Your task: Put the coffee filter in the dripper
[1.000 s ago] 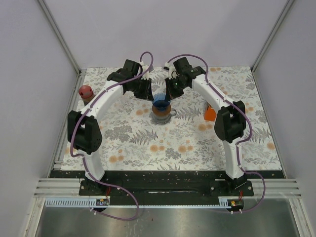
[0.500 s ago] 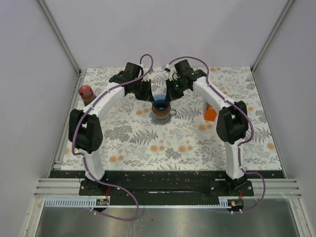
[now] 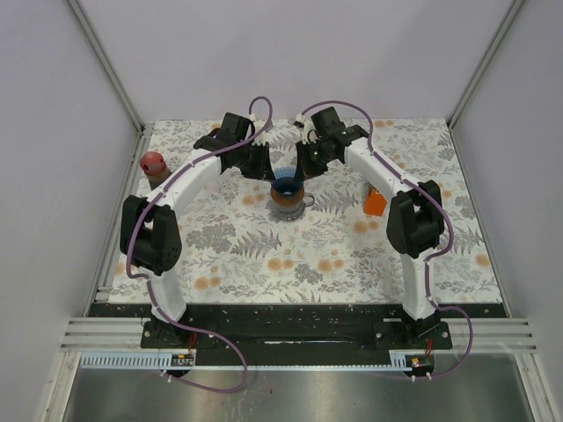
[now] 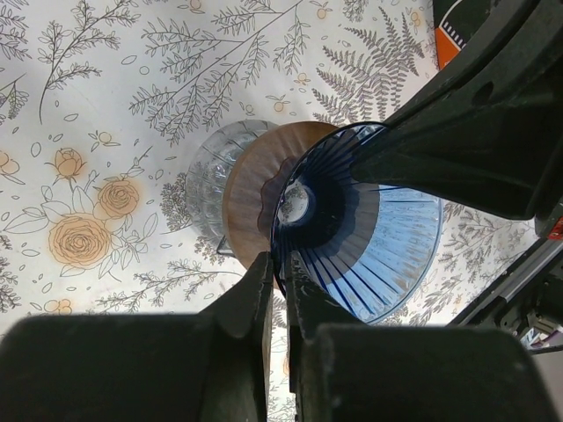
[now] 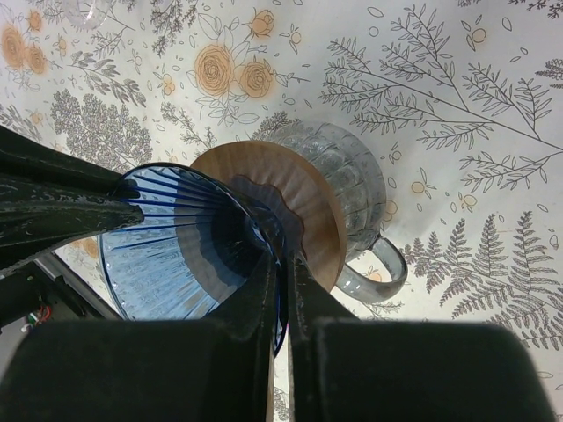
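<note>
The coffee filter (image 3: 287, 182) is a blue ribbed translucent cone. It stands with its tip in the dripper (image 3: 288, 204), a glass piece with a handle and a round wooden collar, at the table's middle back. My left gripper (image 3: 264, 167) is shut on the filter's left rim. My right gripper (image 3: 304, 165) is shut on the opposite rim. In the left wrist view the jaws of the left gripper (image 4: 278, 264) pinch the edge of the filter (image 4: 378, 237) beside the wooden collar (image 4: 251, 189). In the right wrist view the right gripper (image 5: 285, 255) pinches the filter (image 5: 176, 246) above the dripper (image 5: 308, 198).
A red-topped object (image 3: 153, 163) stands near the table's left edge. An orange object (image 3: 375, 202) lies right of the dripper, by the right arm; it also shows in the left wrist view (image 4: 457, 35). The floral tablecloth (image 3: 290, 255) covers the table.
Both wrists have lowered slightly. The filter stays over the dripper, held on both sides.
</note>
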You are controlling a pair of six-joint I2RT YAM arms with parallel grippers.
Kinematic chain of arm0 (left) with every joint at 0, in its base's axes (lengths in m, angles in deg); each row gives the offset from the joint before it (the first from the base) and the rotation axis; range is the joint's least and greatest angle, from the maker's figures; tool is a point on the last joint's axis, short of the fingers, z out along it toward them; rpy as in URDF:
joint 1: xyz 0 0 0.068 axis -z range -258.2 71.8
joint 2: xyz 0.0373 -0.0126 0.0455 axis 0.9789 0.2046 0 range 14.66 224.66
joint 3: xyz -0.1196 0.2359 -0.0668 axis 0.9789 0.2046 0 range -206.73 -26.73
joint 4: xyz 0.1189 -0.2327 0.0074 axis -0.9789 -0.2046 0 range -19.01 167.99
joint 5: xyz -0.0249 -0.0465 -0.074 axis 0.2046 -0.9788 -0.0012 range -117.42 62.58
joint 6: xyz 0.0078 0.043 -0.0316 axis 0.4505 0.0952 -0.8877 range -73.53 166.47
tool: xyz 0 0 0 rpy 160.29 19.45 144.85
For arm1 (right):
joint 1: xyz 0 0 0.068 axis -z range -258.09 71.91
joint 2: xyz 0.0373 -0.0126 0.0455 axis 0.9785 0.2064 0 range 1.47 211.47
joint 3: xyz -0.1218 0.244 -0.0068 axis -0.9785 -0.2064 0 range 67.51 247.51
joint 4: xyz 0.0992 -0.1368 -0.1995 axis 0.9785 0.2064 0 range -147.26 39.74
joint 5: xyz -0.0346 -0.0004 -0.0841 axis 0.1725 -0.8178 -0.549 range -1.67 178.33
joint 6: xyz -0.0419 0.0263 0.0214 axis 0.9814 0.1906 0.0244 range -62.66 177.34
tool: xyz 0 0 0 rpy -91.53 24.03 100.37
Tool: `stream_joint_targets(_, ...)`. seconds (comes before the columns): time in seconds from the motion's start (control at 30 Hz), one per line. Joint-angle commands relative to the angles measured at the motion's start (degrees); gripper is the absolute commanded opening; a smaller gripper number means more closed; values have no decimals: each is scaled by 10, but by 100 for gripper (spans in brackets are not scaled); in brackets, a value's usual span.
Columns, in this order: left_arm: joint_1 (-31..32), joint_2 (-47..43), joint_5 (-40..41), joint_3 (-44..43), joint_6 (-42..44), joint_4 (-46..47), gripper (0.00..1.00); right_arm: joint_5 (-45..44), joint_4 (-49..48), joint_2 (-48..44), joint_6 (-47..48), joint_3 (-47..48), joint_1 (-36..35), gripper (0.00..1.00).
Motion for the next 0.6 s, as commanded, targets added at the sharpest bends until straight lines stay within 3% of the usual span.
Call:
stream_joint_targets(0.0,14,29,11,-14,62,-58,13,-11,53,29,37,17,-6,9)
stream_joint_targets(0.17,14,23,-8,-69,49,-71,29,7,58,19,33,53,-8,38)
stream_joint_targets(0.37,12,19,2,-105,50,-83,43,10,84,22,40,120,-8,54)
stream_joint_targets(0.57,7,6,6,-131,53,-91,70,4,115,24,52,193,-7,68)
